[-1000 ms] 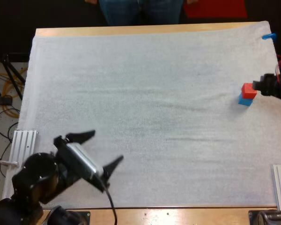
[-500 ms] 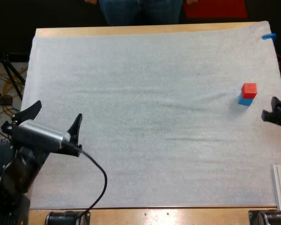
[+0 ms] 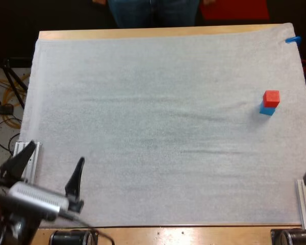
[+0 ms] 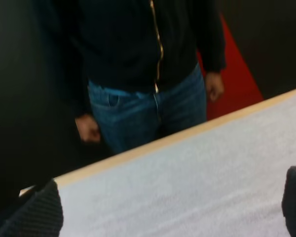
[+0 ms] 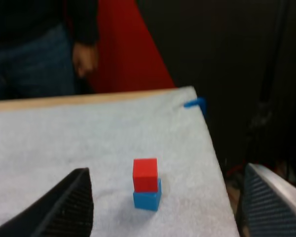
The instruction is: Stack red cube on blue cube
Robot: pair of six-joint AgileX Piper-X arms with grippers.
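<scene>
Red cube [image 3: 271, 98] stacked on blue cube [image 3: 267, 109], near the mat's [image 3: 158, 132] right edge, clear of both grippers. Left gripper [image 3: 57, 152] over the mat's near left corner, jaws wide, holding nothing. Right gripper [image 5: 166, 170] facing the stack from well back, jaws wide, empty. Person [image 4: 153, 74] standing beyond the table's [image 3: 143, 32] far side.

Robotics lab, test rig. White mat [image 3: 163, 127] on wooden surface [image 3: 143, 32]; tripod [image 3: 14, 81] and loose floor cables [image 3: 13, 97] beside it. Person [image 4: 148, 74] stands at far side.
</scene>
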